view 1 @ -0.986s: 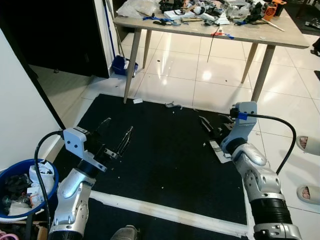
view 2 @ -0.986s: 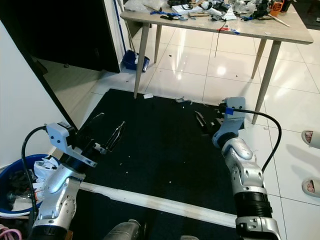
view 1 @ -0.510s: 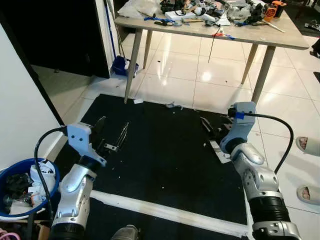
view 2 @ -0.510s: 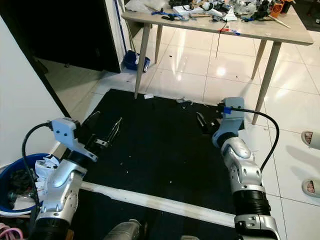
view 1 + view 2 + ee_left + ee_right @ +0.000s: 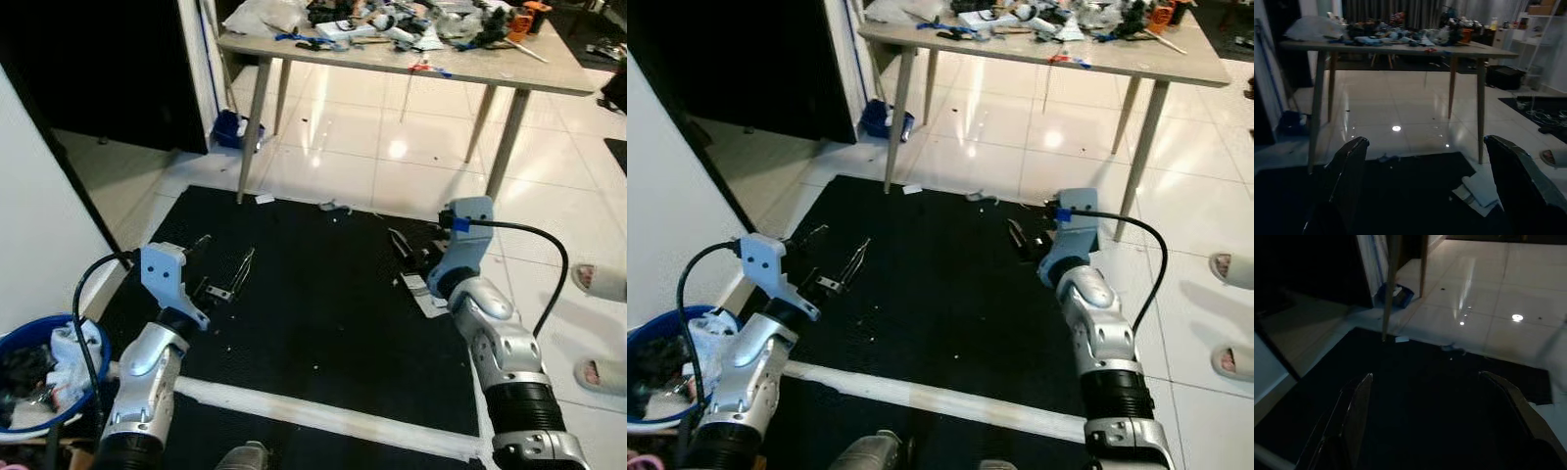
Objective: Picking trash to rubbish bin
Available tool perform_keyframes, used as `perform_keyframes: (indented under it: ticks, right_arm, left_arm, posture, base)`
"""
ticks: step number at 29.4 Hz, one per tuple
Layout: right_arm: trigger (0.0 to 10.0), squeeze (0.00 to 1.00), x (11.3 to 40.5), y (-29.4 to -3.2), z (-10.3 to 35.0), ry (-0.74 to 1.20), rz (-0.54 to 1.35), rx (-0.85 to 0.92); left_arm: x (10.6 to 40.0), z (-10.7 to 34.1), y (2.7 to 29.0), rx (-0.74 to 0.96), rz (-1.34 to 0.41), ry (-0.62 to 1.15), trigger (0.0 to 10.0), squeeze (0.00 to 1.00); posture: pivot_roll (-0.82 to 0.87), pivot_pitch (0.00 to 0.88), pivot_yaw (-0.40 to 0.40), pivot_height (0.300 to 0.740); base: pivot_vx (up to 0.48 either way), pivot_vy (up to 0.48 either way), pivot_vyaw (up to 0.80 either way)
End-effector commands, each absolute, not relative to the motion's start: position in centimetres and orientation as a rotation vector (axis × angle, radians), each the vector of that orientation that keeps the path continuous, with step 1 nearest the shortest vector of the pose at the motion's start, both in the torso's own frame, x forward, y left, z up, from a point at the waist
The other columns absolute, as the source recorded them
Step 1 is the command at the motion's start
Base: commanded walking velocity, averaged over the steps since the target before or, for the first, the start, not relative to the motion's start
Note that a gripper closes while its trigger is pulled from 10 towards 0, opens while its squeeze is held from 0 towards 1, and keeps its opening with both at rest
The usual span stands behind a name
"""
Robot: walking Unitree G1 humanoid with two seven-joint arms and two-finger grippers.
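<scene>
A flat white piece of paper (image 5: 421, 290) lies at the right edge of the black mat (image 5: 313, 294), just below my right gripper (image 5: 415, 251), which hovers open over the mat's right side. The paper (image 5: 1476, 188) lies ahead between the fingers in the left wrist view. A small white scrap (image 5: 265, 199) and a crumpled grey bit (image 5: 333, 207) lie at the mat's far edge. My left gripper (image 5: 223, 262) is open and empty above the mat's left part. The blue rubbish bin (image 5: 44, 377), holding trash, stands at the lower left beside my left arm.
A cluttered wooden table (image 5: 392, 49) stands beyond the mat, its legs (image 5: 250, 127) near the mat's far corners. A blue dustpan (image 5: 230, 129) lies by the dark doorway. Slippers (image 5: 600, 282) are on the tiles at right. A white wall (image 5: 39, 225) is close on the left.
The whole picture has shifted a little with the camera. My left arm has drawn slightly down and inward. Both grippers stay open and empty.
</scene>
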State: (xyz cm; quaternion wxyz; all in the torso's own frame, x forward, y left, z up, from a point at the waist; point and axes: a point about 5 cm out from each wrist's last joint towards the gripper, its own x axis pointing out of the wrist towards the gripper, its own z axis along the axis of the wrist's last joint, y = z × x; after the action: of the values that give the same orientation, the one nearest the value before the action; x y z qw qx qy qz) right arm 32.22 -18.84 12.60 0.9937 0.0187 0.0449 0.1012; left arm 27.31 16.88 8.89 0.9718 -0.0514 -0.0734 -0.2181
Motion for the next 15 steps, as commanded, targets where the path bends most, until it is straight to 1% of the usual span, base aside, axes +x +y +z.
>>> perform_keyframes:
  ticks: [1, 15]
  right_arm:
    - [10.0, 0.0, 32.17, -19.17, 12.79, 0.079, 0.195, 0.027]
    - [10.0, 0.0, 32.18, -19.22, 12.74, 0.078, 0.195, 0.025]
  left_arm:
    - [27.24, 8.66, 16.71, -0.085, -0.455, -0.139, 10.0, 0.0]
    - [27.27, 8.75, 16.62, -0.084, -0.47, -0.148, 10.0, 0.0]
  posture:
    - [0.01, 0.0, -0.011, 0.74]
    - [0.01, 0.0, -0.011, 0.74]
  base:
    - [0.334, 0.0, 0.0]
    - [0.34, 0.0, 0.0]
